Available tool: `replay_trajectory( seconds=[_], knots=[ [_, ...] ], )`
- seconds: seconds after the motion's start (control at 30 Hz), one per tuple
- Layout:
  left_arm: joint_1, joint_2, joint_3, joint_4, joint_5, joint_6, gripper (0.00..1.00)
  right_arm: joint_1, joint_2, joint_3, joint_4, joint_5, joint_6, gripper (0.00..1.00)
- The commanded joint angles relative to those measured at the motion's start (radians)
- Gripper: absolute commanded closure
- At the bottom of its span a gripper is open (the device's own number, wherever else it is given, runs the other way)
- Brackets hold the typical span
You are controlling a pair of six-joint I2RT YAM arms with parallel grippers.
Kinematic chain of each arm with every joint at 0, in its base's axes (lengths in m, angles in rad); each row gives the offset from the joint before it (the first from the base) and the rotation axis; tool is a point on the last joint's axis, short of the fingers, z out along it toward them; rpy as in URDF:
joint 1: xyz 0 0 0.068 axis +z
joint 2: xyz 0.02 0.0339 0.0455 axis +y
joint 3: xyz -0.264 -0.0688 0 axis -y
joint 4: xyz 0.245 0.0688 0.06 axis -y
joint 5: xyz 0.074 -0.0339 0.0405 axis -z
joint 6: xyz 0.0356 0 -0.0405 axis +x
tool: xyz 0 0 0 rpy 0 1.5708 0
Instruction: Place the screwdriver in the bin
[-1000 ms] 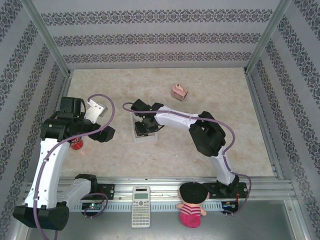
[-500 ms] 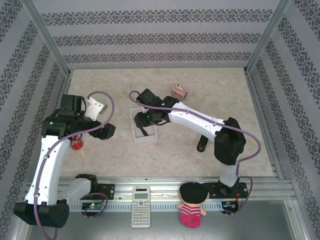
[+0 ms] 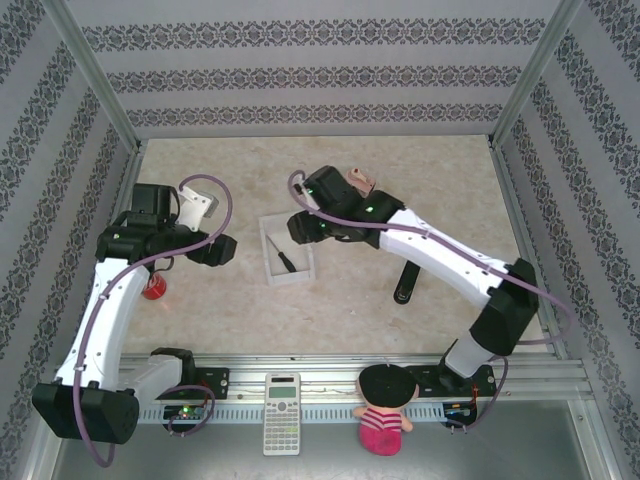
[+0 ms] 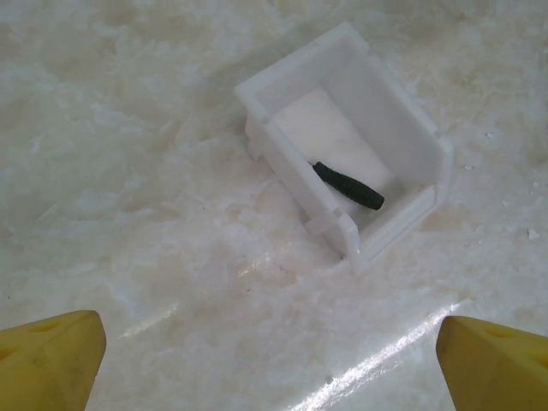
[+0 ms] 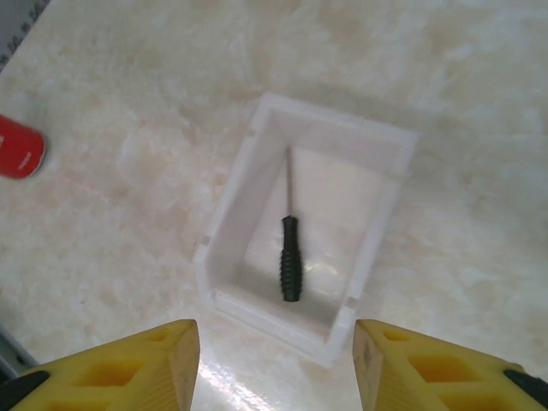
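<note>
Bin: the small white shallow rectangular plastic bin (image 3: 290, 280) stands open-topped on the pale marbled table (image 3: 340, 320), about mid-table and a little left of centre.
Screwdriver: the slim screwdriver with a black ribbed handle and thin metal shaft (image 5: 290, 257) lies flat on the bin's floor, touched by neither gripper.
Right wrist view: it looks straight down into the bin and shows the whole tool, handle and shaft, lying along the bin's length. A small red round object (image 5: 19, 147) shows at the left edge.
Left wrist view: it sees the bin from one side. Here the black handle shows and the shaft is hidden behind the bin's wall.
Top view: the screwdriver is a thin dark slanted line inside the bin.
Left gripper: the left gripper (image 4: 272, 368) hangs over bare table left of the bin. Its yellow fingers (image 4: 47, 360) are spread wide at the bottom corners, with nothing between them.
Right gripper: the right gripper (image 5: 274, 368) hovers above the bin. Its yellow fingers (image 5: 128, 372) are wide apart and empty.
Top view extras: a small pink box (image 3: 362, 182) sits far of the bin, partly behind the right arm. A slim black stick-like object (image 3: 404, 288) lies right of the bin. A grey calculator (image 3: 281, 412) and a stuffed doll in a pink striped dress (image 3: 385, 395) rest at the near rail.
</note>
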Motion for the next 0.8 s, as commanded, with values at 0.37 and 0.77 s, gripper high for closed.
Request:
replay_trajectory(
  seconds=[0.37, 0.77],
  knots=[
    [-0.008, 0.124, -0.123, 0.337, 0.080, -0.125, 0.01, -0.444, -0.353, -0.459, 0.307, -0.139, 0.034, 0.40],
    [-0.006, 0.116, -0.384, 0.919, -0.274, -0.284, 0.01, -0.679, -0.487, -0.731, 0.679, 0.059, -0.080, 0.34]
  ],
)
